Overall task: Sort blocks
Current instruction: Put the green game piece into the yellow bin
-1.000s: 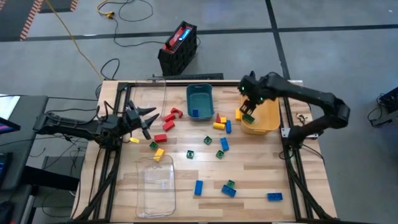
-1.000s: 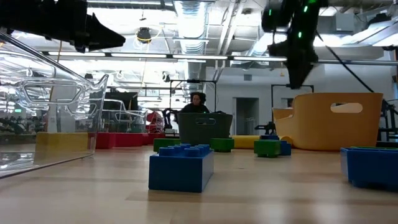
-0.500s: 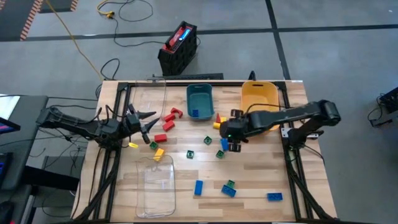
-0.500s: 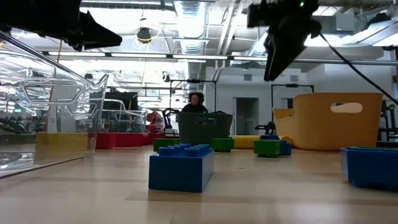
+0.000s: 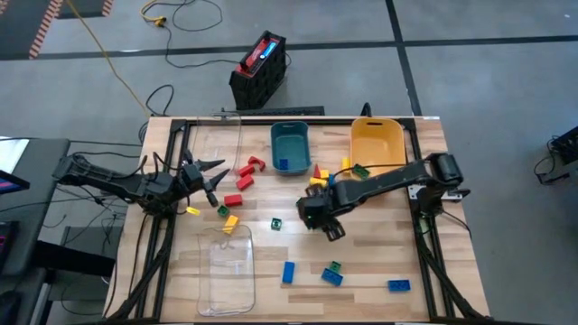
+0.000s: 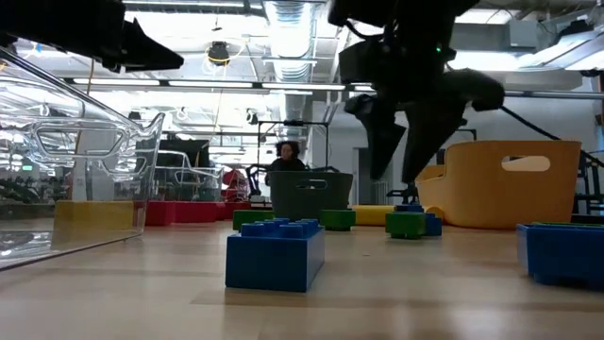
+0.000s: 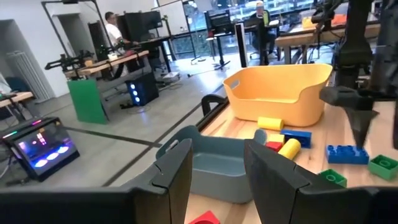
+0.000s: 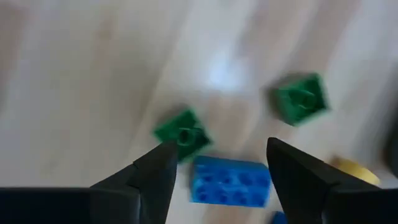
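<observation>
Small red, yellow, green and blue blocks lie scattered on the wooden table (image 5: pixel 379 244). My right gripper (image 5: pixel 321 221) is open and points down over the table's middle. Its own wrist view shows a green block (image 8: pixel 183 134) and a blue block (image 8: pixel 230 180) on the table just below its open fingers, with another green block (image 8: pixel 301 99) farther off. In the low view its fingertips (image 6: pixel 377 156) hang above the table. My left gripper (image 5: pixel 215 171) waits open and level over the table's left side, near red blocks (image 5: pixel 246 173). Nothing is between its fingers (image 7: pixel 180 168).
A teal bin (image 5: pixel 290 135) and a yellow bin (image 5: pixel 377 135) stand at the far edge. A green block (image 5: pixel 359 170) shows at the yellow bin's near left corner. A clear tray (image 5: pixel 226 271) stands at the near left. Blue blocks (image 5: pixel 288 271) lie toward the near edge.
My right gripper has swung from over the yellow bin toward the table's middle, leftward and toward the near edge. It has come down, turning about its own axis, and now points steeply down over the green and blue blocks.
</observation>
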Robot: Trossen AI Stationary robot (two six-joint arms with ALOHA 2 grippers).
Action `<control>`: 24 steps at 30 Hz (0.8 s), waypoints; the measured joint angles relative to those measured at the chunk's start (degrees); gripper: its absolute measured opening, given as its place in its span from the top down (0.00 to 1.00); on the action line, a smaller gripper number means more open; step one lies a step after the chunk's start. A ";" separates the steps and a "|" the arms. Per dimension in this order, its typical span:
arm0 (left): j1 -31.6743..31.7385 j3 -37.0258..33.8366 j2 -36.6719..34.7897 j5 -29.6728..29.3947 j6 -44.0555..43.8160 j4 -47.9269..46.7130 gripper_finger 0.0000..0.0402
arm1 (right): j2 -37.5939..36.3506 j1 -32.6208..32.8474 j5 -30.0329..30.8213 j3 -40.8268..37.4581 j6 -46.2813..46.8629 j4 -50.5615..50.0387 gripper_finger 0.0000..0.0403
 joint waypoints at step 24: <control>-0.05 0.00 -0.05 0.02 -1.54 -1.96 0.65 | 11.74 1.48 5.43 4.94 -11.51 -6.45 0.63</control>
